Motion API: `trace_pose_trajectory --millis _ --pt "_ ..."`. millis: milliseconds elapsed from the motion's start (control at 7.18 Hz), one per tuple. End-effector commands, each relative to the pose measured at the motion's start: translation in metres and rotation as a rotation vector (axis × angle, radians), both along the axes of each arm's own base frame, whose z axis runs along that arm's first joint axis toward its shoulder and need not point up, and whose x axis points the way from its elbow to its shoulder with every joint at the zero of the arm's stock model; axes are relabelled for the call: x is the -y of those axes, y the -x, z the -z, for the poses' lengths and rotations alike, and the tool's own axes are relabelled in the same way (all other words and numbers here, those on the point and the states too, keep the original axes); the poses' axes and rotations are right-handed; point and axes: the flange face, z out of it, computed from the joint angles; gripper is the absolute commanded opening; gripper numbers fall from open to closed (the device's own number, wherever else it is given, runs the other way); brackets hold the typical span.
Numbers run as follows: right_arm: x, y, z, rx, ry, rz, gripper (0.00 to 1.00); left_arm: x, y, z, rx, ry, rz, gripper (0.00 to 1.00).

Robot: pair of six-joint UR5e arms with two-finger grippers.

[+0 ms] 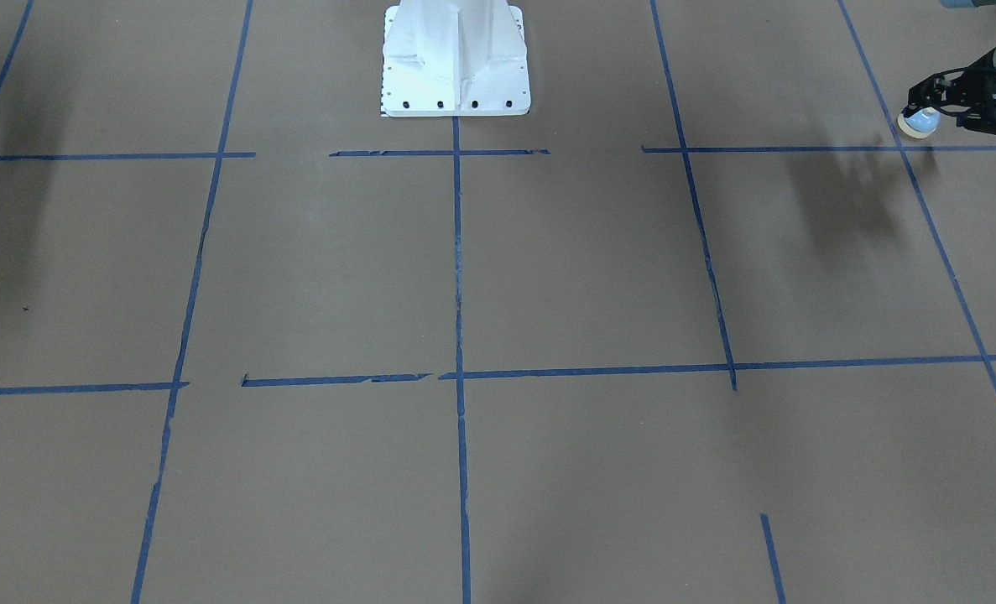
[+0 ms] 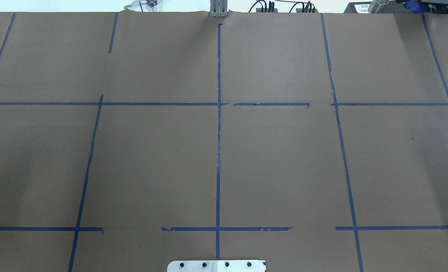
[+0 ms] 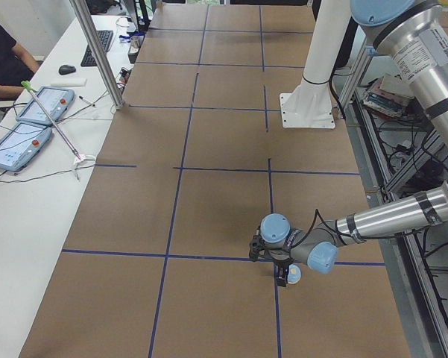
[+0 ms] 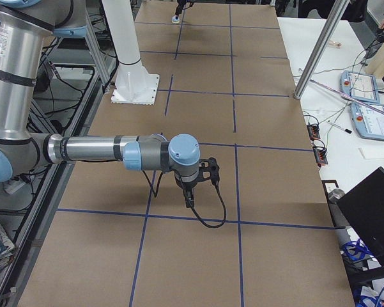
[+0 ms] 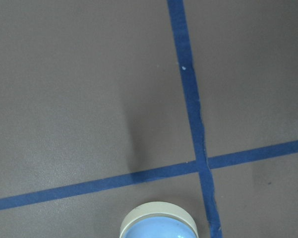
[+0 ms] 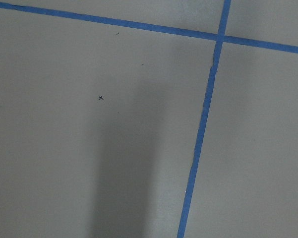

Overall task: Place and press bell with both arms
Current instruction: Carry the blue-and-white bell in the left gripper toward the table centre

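Note:
The small light-blue bell with its cream base ring is on the table below the fingertips of my left gripper, near the table's left end and just above a blue tape crossing. The left gripper is open above it. In the exterior left view the bell stands below the left gripper. The left wrist view shows the bell at the bottom edge, on the brown paper. My right gripper shows only in the exterior right view, high over the paper. It is open.
The white bolted pedestal stands at the robot's side of the table. Blue tape lines divide the brown paper into squares. A small x mark lies under the right wrist. An operators' table with tablets and a metal post runs along the far side.

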Motion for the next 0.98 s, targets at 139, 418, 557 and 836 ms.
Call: trace_pose_trajectory --millis 139,418,557,836 --pt "0.0 0.0 -0.001 0.002 0.002 0.001 1.0 0.007 -0.02 -0.019 0.01 0.015 -0.051 1.0" --pt "0.0 0.0 -0.001 0.002 0.0 0.002 1.0 0.004 -0.023 -0.021 0.011 0.022 -0.064 1.0" --pt "0.0 0.0 -0.002 0.002 0.002 0.002 1.0 0.004 -0.024 -0.02 0.007 0.028 -0.066 1.0" --pt "0.0 0.001 -0.003 0.008 0.008 0.002 1.0 0.0 -0.021 -0.028 0.016 0.041 -0.068 1.0"
